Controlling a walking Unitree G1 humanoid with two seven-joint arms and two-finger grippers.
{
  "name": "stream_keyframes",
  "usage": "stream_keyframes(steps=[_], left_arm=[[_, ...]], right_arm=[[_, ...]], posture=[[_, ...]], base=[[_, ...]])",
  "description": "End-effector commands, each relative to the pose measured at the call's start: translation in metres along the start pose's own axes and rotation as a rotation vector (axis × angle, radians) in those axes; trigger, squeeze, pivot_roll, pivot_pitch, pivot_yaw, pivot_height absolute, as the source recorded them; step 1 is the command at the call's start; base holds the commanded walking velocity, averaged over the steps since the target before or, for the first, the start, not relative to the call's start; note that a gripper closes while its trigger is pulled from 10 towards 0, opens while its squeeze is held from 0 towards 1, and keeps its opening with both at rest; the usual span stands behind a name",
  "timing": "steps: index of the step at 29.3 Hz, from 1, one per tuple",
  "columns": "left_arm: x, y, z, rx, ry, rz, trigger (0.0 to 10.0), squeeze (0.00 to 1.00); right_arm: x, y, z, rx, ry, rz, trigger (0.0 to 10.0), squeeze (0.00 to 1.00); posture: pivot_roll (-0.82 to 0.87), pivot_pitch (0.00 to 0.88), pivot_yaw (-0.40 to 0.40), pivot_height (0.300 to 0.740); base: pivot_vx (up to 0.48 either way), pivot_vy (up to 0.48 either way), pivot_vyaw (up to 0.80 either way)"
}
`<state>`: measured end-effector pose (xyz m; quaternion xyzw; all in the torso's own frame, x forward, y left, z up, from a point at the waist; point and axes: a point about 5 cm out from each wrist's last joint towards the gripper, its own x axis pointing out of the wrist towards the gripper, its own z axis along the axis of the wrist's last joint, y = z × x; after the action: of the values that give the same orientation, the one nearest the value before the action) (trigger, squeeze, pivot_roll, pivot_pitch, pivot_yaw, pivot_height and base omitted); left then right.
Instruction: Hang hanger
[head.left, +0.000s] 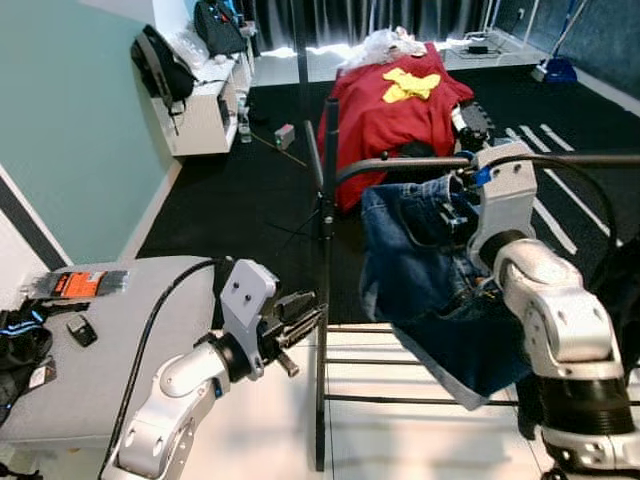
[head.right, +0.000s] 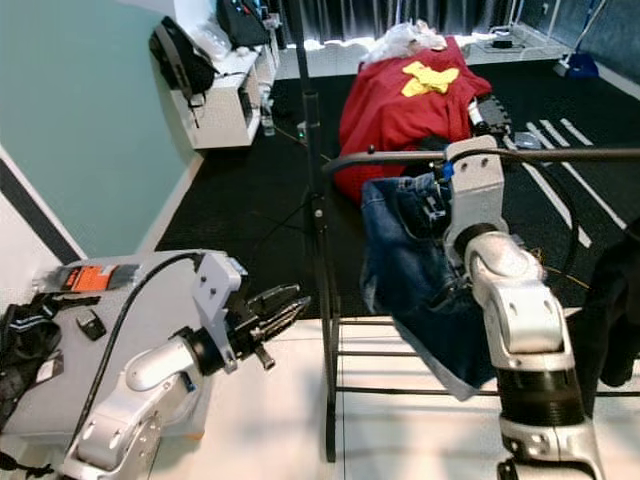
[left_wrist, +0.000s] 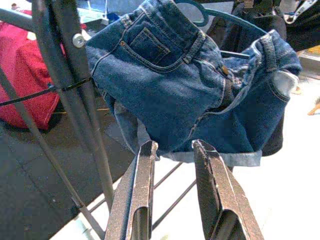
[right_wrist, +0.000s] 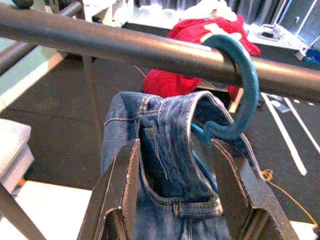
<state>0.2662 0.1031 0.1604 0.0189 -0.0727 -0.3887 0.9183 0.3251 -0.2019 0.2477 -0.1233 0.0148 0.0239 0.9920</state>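
Hanger (right_wrist: 240, 85), a teal plastic one, has its hook curled over the black rail (right_wrist: 125, 47) of the clothes rack (head.left: 322, 300), in the upper right of the right wrist view. Denim shorts (head.left: 425, 290) hang from it, filling the middle right of the left eye view, with the waistband bunched just under the rail.

At the waistband, the right gripper (right_wrist: 172, 200) is raised, its silver arm reaching up from the lower right of the frame. In its wrist view the two black fingers (right_wrist: 120, 190) stand apart, one on each side of the denim and the lower end of the hook. Whether the fingers press on the cloth cannot be told.

Low in the left centre of the eye view, the left gripper (head.left: 300, 325) sits just beside the rack's upright post. Its fingers (left_wrist: 137, 200) are slightly parted with nothing between them, and they point toward the hem of the shorts without touching.

A red bedcover (head.left: 395, 110) with a yellow garment (head.left: 410, 85) on it lies on the dark floor in the upper centre, beyond the rack. A grey table (head.left: 150, 330) sits at lower left, bearing an orange-and-black packet (head.left: 78, 284). A black backpack (head.left: 162, 65) hangs off a white shelf unit (head.left: 205, 115) at upper left.
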Motion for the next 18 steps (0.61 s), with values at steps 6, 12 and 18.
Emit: stream_keyframes(steps=[6, 12, 18], left_arm=[[-0.003, 0.002, 0.006, -0.013, -0.008, 0.001, 10.0, 0.0], [-0.014, 0.018, -0.015, -0.179, 0.049, 0.157, 10.0, 0.0], [-0.045, 0.054, -0.047, -0.27, 0.069, 0.623, 10.0, 0.0]], right_arm=[[-0.017, -0.001, 0.011, -0.033, 0.002, 0.008, 10.0, 0.0], [-0.027, 0.034, 0.03, 0.114, -0.069, 0.317, 10.0, 0.0], [-0.05, 0.091, -0.035, 0.175, 0.192, 0.8, 10.0, 0.0]], posture=[[0.07, 0.027, 0.11, 0.74], [0.05, 0.038, 0.111, 0.74], [0.09, 0.037, 0.065, 0.74]], base=[[0.0, 0.0, 0.0], [0.0, 0.0, 0.0], [0.0, 0.0, 0.0]])
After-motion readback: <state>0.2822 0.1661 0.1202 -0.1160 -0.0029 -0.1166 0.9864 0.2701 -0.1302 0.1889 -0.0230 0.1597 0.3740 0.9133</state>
